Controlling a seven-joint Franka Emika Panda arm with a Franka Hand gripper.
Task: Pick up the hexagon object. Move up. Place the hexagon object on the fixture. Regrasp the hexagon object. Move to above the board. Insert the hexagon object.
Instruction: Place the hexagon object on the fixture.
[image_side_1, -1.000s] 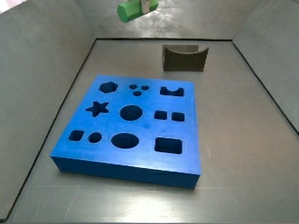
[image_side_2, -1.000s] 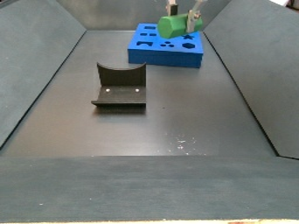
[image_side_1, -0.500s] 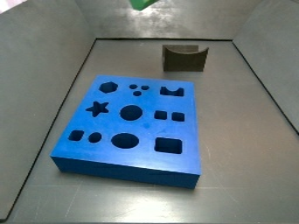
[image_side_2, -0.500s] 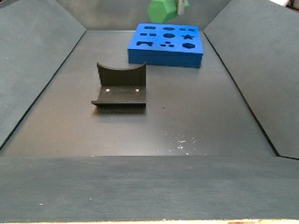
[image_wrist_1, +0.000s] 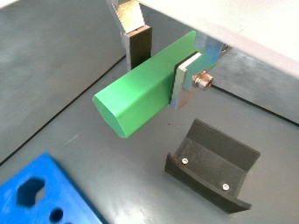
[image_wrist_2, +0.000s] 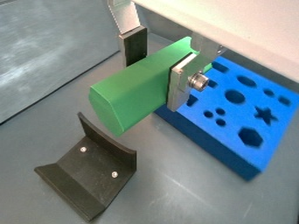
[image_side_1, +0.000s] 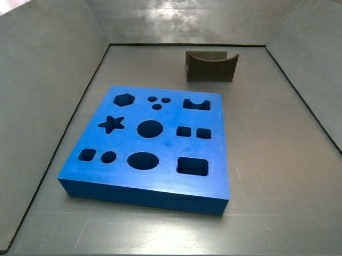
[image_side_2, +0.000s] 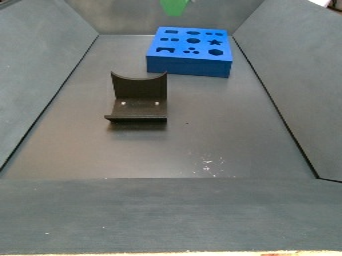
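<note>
Wrist views: gripper (image_wrist_1: 162, 63) (image_wrist_2: 156, 61) — flat silver fingers (image_wrist_1: 187, 79) (image_wrist_2: 179, 83) pressed against opposite faces of the hexagon object (image_wrist_1: 142, 87) (image_wrist_2: 140, 81), pinching it.
Hexagon object: bright green bar held clear of the floor, one hexagonal end face toward the camera; nothing else touches it.
Fixture, wrist views: dark block with a curved notch (image_wrist_1: 214, 166) (image_wrist_2: 86, 164) standing on the grey floor below the held bar, well apart from it.
Board, wrist views: blue slab (image_wrist_1: 41, 194) (image_wrist_2: 235, 109) lying flat on the floor, cut-outs visible.
Side views: gripper and green bar are out of frame, but for a bit of the bar at the top edge of one view.
Fixture (image_side_1: 210, 66) (image_side_2: 136, 99), side views: at 12 o'clock of the board in one; nearer the camera than the board in the other.
Board, side views: centre of the floor (image_side_1: 151, 146); at 12 o'clock, far end (image_side_2: 193, 51) — its holes are unoccupied.
</note>
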